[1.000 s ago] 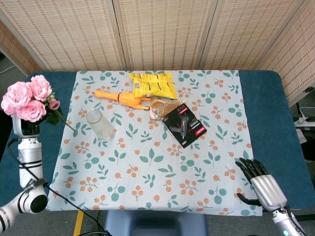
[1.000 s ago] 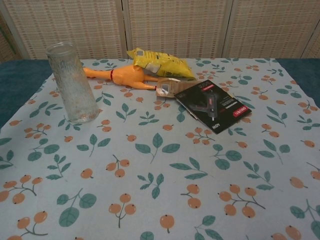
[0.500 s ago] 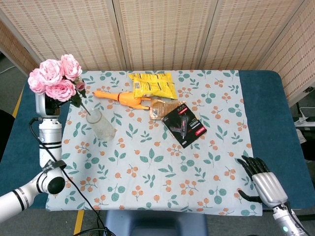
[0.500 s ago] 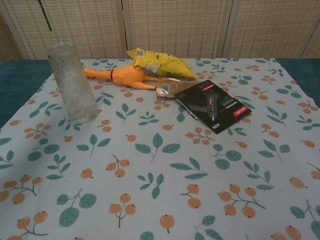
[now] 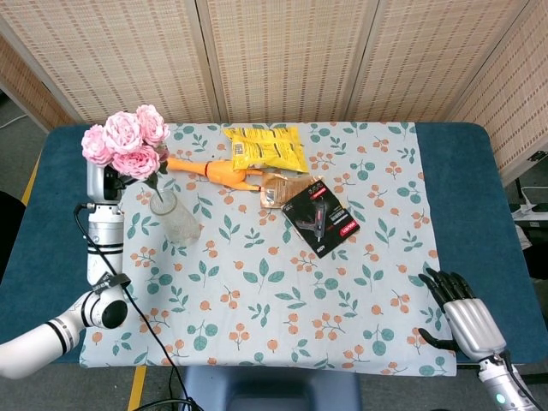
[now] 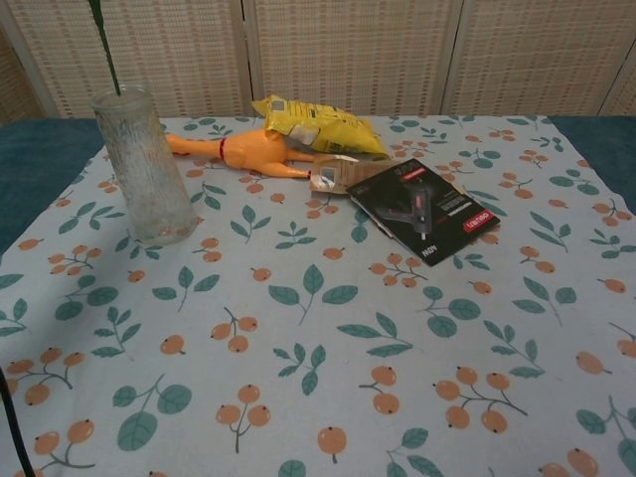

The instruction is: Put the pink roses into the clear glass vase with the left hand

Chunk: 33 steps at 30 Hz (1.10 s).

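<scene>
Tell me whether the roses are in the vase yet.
Not fully in: the pink roses are held above the clear glass vase, stem tip just reaching its mouth. Whether it has entered, cannot tell.

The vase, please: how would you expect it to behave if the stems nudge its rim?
The vase is tall and narrow on a small base, so it would probably tip rather than slide. It looks like clear glass, likely fragile. The roses seem top-heavy, adding lean.
</scene>
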Available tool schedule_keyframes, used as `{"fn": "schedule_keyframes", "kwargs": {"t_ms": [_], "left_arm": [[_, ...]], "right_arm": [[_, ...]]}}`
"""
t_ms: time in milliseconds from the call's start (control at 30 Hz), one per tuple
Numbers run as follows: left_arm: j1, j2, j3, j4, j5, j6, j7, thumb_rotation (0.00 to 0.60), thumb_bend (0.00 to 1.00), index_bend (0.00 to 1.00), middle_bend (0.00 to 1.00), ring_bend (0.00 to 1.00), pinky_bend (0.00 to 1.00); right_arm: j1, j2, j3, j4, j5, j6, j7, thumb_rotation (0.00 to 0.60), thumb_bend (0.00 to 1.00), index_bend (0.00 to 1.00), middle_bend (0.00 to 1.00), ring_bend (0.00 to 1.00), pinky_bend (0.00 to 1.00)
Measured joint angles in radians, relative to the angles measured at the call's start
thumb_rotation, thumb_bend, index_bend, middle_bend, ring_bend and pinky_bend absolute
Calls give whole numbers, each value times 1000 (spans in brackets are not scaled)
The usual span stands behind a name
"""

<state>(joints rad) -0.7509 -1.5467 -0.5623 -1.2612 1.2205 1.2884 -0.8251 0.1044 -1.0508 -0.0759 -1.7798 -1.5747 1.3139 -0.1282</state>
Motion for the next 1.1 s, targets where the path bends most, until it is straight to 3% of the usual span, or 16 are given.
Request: {"fn": "schedule_keyframes", "kwargs": {"t_ms": [167,300,367,433,500,533,633,700,1100], "left_arm": [[2,-32,32,65,14,1,-12,600,529,765,777,399,116],[11,-67,74,138,33,3,-35,600,489,652,705,376,162],[17,-90,98,178,45,2,-56,600,472,515,622,332,161],[23,-109,124,214,59,-2,-86,600,467,290,458,266,157],[27,-122,149,240,78,-7,-114,600,451,46,231,159,138],[29,-128,161,252,88,-10,-134,600,444,13,179,126,129],[30,-145,172,275,105,-11,-182,600,419,0,38,26,97],[32,-154,185,291,118,-13,-209,600,403,0,0,0,74],[85,-138,310,285,199,-27,-230,600,366,0,0,0,44]], "right_arm": [[-4,1,-2,-2,-7,8,-1,482,187,0,0,0,0],[-4,-1,-3,-1,-13,10,1,483,186,0,0,0,0],[-4,-2,-3,1,-18,13,7,483,186,0,0,0,0],[-5,-2,-4,3,-24,18,13,483,185,0,0,0,0],[-6,0,-5,4,-27,23,18,482,185,0,0,0,0],[-8,1,-5,5,-29,27,20,482,186,0,0,0,0],[-10,3,-5,6,-35,32,26,481,186,0,0,0,0],[-10,5,-6,7,-37,33,28,483,186,0,0,0,0],[-14,12,-9,4,-44,40,35,481,186,0,0,0,0]]}}
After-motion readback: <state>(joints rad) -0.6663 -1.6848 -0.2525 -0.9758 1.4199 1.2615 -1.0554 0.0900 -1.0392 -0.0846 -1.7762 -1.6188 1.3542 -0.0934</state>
